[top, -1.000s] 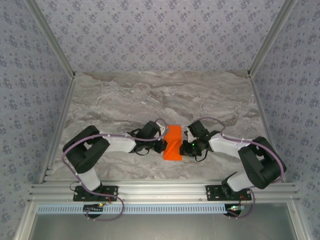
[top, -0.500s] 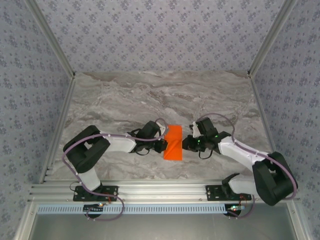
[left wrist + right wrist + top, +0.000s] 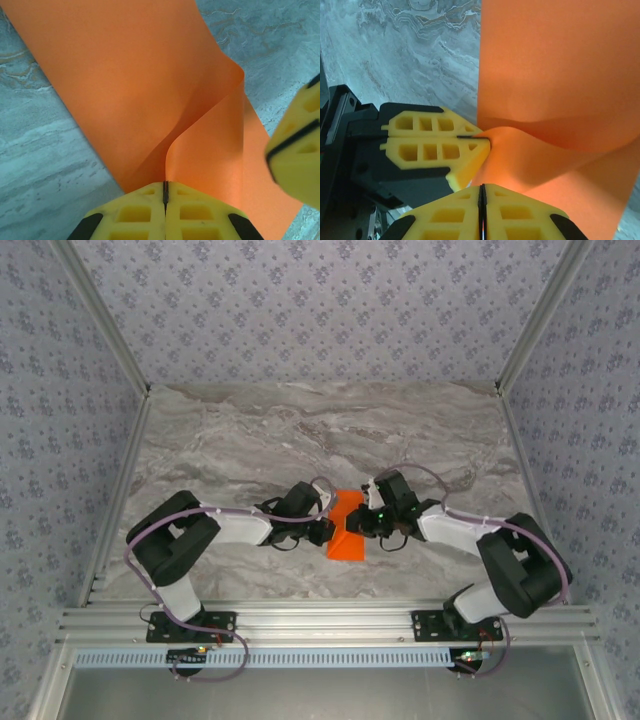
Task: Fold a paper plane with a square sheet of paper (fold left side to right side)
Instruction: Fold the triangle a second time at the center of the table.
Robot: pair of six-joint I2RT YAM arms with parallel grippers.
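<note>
Two tools meet over the sheet of paper (image 3: 345,537), which lies on the near middle of the bench (image 3: 300,430), between the arms. Its long axis runs near to far, leaning a little to the right at the far end.

The left tool (image 3: 324,531) is at the sheet's left edge. Its yellow fingers are pressed together on a lifted flap, and the left wrist view shows the paper curling up out of the seam and bowing over towards the right. The right tool (image 3: 364,523) sits over the middle of the sheet, just beside the left one, with its fingers closed to a thin line. The orange rises right at their tips, but I cannot tell whether any paper is caught between them.

The fold goes left over right, so I would judge that the move turns on the left tool, which has the edge in hand and the rest of the sheet lying to its right. The right tool is placed to steady or receive that side.

Half a second ago the right tool stood off to the right with its tips right at the paper's edge. It has now come back in over the middle of the sheet. The left arm has hardly shifted, and the sheet lies where it did.
</note>
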